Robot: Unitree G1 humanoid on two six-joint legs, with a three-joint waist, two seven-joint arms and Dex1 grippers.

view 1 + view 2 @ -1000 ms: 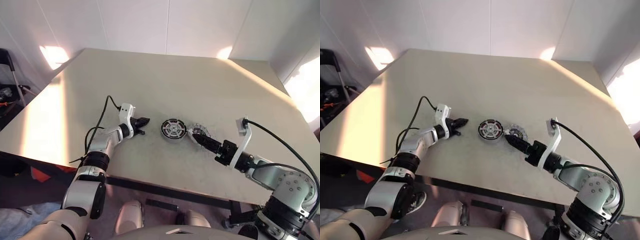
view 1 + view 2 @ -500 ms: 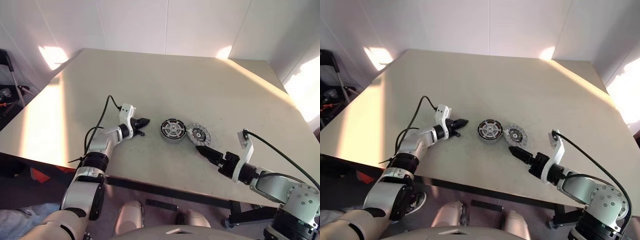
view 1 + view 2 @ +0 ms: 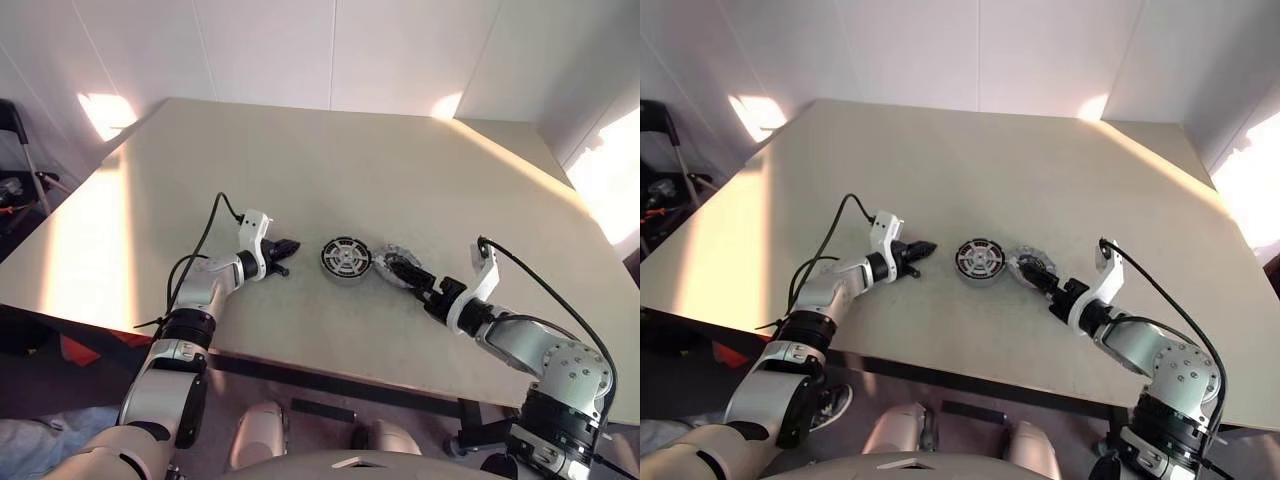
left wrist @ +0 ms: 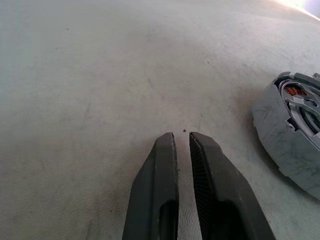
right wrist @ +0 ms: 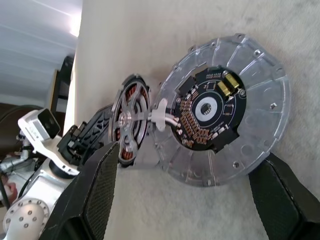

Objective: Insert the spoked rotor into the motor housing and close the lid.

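Now both arms reach in low over the table, grippers pointing toward each other. Left gripper sits at 9 o'clock of the motor housing, near but apart, fingers almost closed with a thin gap and nothing between them. Right gripper comes from 4 o'clock, its fingers spread wide on either side of the lid, not visibly pressing it. One lid lies just beside the housing at its 3 o'clock. Right wrist view shows the lid's dark circuit centre and a white cable linking it to the housing, whose spoked rotor sits over copper windings. One housing, one lid, one rotor
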